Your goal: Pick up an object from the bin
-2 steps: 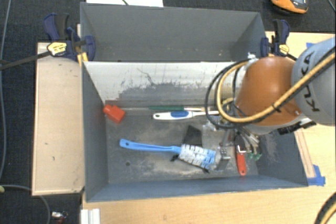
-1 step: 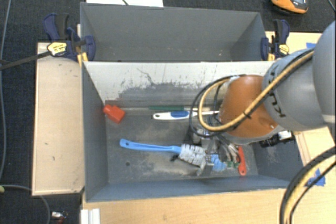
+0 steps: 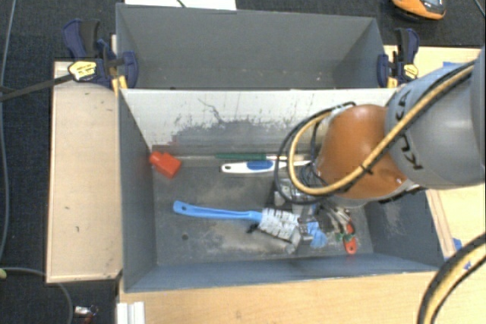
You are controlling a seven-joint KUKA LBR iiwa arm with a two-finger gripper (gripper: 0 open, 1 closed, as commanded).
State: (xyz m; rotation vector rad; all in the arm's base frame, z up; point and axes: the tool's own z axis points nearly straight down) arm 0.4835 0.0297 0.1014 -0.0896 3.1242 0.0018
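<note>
Blue brush: lies along the front of the bin, handle pointing left, white bristle head at my claw.
My claw: low over that head; spread or pinching, I cannot tell.
Why here: the head looks like my likeliest target.
Neighbours: green-and-white toothbrush behind it; orange block well apart, left.

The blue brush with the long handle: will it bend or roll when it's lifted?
The blue brush looks like hard plastic, so it is probably stiff. Its bristly head should stop it rolling. Lifted by that head, the long handle might tip down.
</note>
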